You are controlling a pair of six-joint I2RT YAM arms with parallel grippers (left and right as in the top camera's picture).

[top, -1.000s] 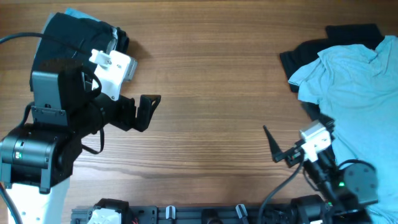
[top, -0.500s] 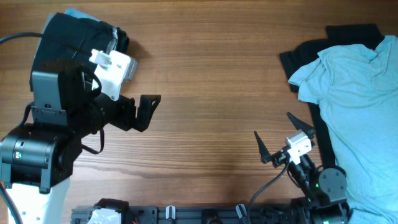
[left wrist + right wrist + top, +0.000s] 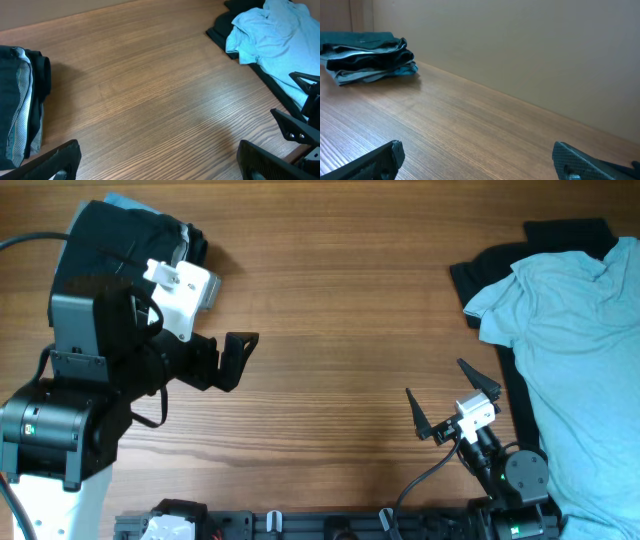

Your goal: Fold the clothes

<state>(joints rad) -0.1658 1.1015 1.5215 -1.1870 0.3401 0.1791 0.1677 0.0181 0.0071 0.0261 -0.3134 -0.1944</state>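
A light blue T-shirt (image 3: 575, 350) lies crumpled on a black garment (image 3: 535, 250) at the table's right; both also show in the left wrist view, the T-shirt (image 3: 272, 35) at top right. A folded stack of dark and teal clothes (image 3: 135, 235) sits at the far left, partly hidden by my left arm; it also shows in the left wrist view (image 3: 20, 100) and the right wrist view (image 3: 367, 55). My left gripper (image 3: 238, 360) is open and empty over bare wood. My right gripper (image 3: 447, 402) is open and empty near the front edge, left of the T-shirt.
The wooden table (image 3: 340, 310) spans the view. A plain beige wall (image 3: 520, 45) stands behind it in the right wrist view. A black rail with fittings (image 3: 320, 525) runs along the front edge.
My right gripper has swung left, away from the blue T-shirt, and turned to face the table's middle, fingers spread. The left arm and the clothes have not moved.
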